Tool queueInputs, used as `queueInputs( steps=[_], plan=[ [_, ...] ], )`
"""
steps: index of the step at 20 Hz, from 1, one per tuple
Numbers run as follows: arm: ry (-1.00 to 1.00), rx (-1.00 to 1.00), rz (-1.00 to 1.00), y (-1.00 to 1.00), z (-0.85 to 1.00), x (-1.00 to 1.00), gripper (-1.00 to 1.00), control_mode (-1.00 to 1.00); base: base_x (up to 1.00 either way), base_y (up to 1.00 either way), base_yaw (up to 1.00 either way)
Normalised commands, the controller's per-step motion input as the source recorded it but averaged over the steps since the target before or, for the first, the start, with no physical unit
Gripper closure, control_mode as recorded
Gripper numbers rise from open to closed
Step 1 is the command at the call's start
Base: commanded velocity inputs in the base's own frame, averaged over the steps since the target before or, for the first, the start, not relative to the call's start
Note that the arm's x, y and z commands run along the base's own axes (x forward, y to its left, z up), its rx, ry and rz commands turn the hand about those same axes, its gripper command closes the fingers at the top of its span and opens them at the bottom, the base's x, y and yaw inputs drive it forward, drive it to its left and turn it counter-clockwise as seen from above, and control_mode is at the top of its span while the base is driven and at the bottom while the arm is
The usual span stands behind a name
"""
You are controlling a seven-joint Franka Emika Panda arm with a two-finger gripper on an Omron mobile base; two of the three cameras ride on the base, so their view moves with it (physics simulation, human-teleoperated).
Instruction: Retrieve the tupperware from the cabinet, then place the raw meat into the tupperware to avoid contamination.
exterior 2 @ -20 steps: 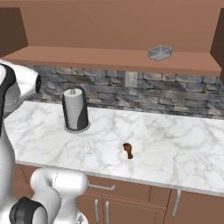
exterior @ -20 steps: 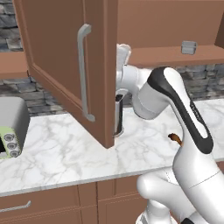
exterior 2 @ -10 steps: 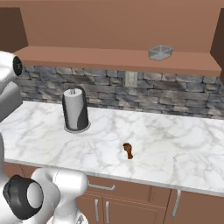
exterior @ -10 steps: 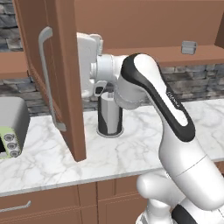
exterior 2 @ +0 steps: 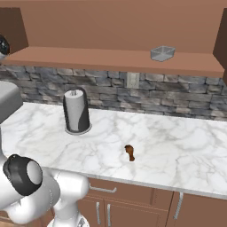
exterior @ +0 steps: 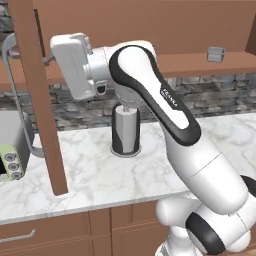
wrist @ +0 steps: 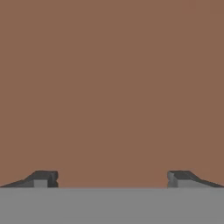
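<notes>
From the left base view, the cabinet door (exterior: 42, 100) has swung a good deal further than it stood a second ago: then it still covered much of the opening, now it is seen nearly edge-on, with its silver bar handle (exterior: 15, 85) off to the far left. The arm's white hand has followed it across and now sits high up just beside the door's inner face. Behind the arm the paper towel roll (exterior: 126, 129) stands on the marble counter (exterior: 90, 175), the toaster (exterior: 11, 150) is at the left edge, and the tupperware (exterior: 216, 54) rests on the open cabinet shelf, far right, well apart from the hand.

From the right base view, the shelf (exterior 2: 111, 60) is bare wood with the tupperware (exterior 2: 162, 53) sitting untouched toward its right end. Below it, the raw meat (exterior 2: 130, 152) lies on the counter, to the right of the paper towel roll (exterior 2: 76, 112) and well apart from it. Neither has shifted over the last second.

In the hand view, the gripper (wrist: 112, 179) faces flat brown wood, close up, with its two fingertips (wrist: 43, 178) set wide apart and nothing between them.

I'd judge the door is not yet open enough; the arm must next keep pushing it further open to the left.
</notes>
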Motion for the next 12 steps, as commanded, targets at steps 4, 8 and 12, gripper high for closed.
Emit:
queueInputs(
  steps=[4, 8, 12],
  plan=[
    [-0.24, -0.17, -0.04, 0.38, -0.01, 0.34, -1.00, -1.00, 0.00, 0.00, 0.00],
    [-0.24, -0.17, -0.04, 0.38, -0.02, 0.33, -1.00, -1.00, 0.00, 0.00, 0.00],
    [-0.21, -0.16, -0.01, 0.52, -0.15, 0.17, -1.00, -1.00, 0.00, 0.00, 0.00]
  ],
)
